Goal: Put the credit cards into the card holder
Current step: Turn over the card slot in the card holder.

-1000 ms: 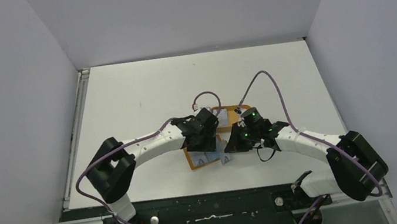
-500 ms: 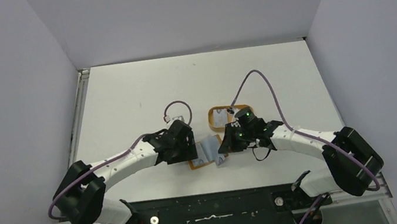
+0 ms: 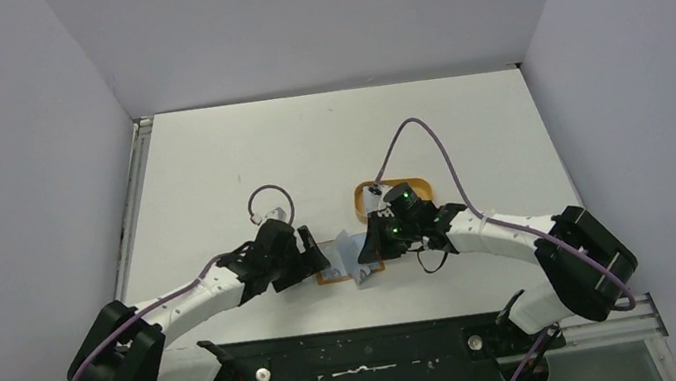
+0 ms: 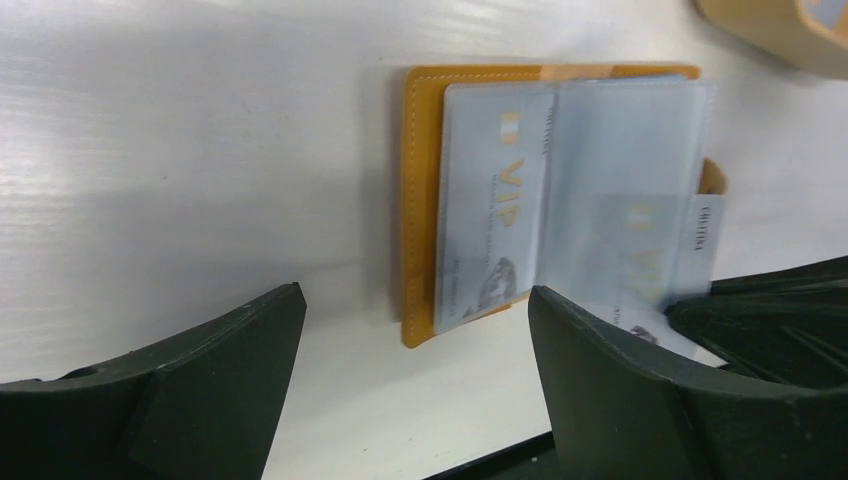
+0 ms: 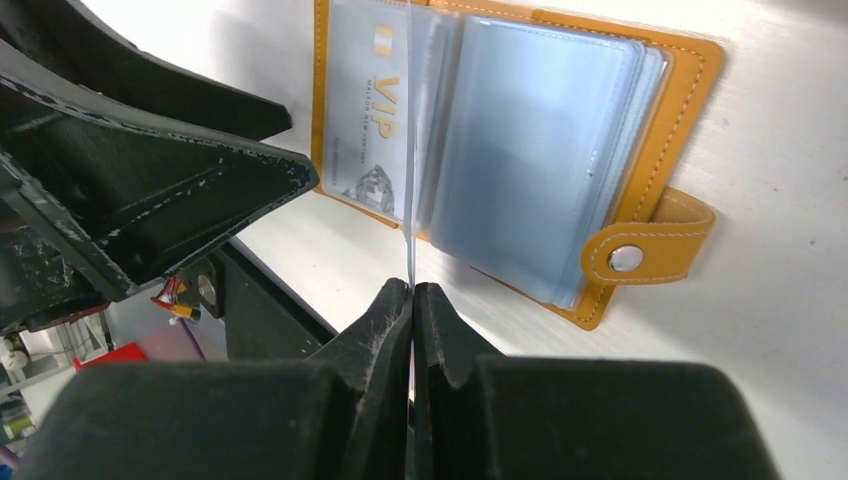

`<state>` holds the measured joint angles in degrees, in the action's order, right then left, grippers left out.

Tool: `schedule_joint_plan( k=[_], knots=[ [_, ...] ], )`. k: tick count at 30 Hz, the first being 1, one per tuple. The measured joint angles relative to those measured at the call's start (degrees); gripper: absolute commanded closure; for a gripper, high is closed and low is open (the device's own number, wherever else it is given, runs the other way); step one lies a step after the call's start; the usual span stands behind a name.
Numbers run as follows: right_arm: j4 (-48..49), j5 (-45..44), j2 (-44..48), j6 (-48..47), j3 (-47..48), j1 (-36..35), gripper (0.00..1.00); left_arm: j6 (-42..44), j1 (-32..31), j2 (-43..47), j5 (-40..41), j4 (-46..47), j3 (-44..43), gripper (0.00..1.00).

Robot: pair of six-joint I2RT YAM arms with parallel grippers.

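Observation:
The tan-orange card holder (image 3: 331, 276) lies open on the table, its clear sleeves fanned out (image 5: 690, 120), snap stud (image 5: 625, 258) on the tab at the right. A silvery VIP credit card (image 4: 495, 230) sits in its left pocket. My right gripper (image 5: 410, 290) is shut on a second credit card (image 5: 409, 200), seen edge-on, its far end among the sleeves; that card also shows in the left wrist view (image 4: 660, 260). My left gripper (image 4: 415, 300) is open and empty, low over the table just left of the holder (image 4: 420, 200). In the top view the left gripper (image 3: 312, 260) and right gripper (image 3: 370, 246) flank the holder.
An orange oval rimmed tray (image 3: 393, 192) stands just behind the holder, its corner showing in the left wrist view (image 4: 780, 20). My left gripper's fingers (image 5: 180, 170) fill the left side of the right wrist view. The table's near edge is close below the holder.
My left arm has drawn back to the left, off the holder, and now sits beside it. My right gripper has moved left with the card, over the holder.

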<state>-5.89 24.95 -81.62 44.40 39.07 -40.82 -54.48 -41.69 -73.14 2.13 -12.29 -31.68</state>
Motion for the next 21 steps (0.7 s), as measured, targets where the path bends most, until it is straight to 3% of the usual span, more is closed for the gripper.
schedule_joint_plan(
  k=[9, 18, 21],
  knots=[
    [-0.13, -0.09, -0.72, -0.37, 1.49, -1.84, 1.00, -2.91, 3.72, 0.07, -6.51, 10.80, 3.65, 0.18],
    [-0.17, -0.15, -3.43, -0.63, 3.87, -2.40, 1.00, -3.69, 4.35, -0.07, -8.63, 13.86, 3.63, 0.18],
    [-0.20, -0.17, -4.72, -0.66, 4.13, -2.43, 1.00, -3.69, 4.39, -0.33, -8.81, 14.05, 3.63, 0.23]
  ],
)
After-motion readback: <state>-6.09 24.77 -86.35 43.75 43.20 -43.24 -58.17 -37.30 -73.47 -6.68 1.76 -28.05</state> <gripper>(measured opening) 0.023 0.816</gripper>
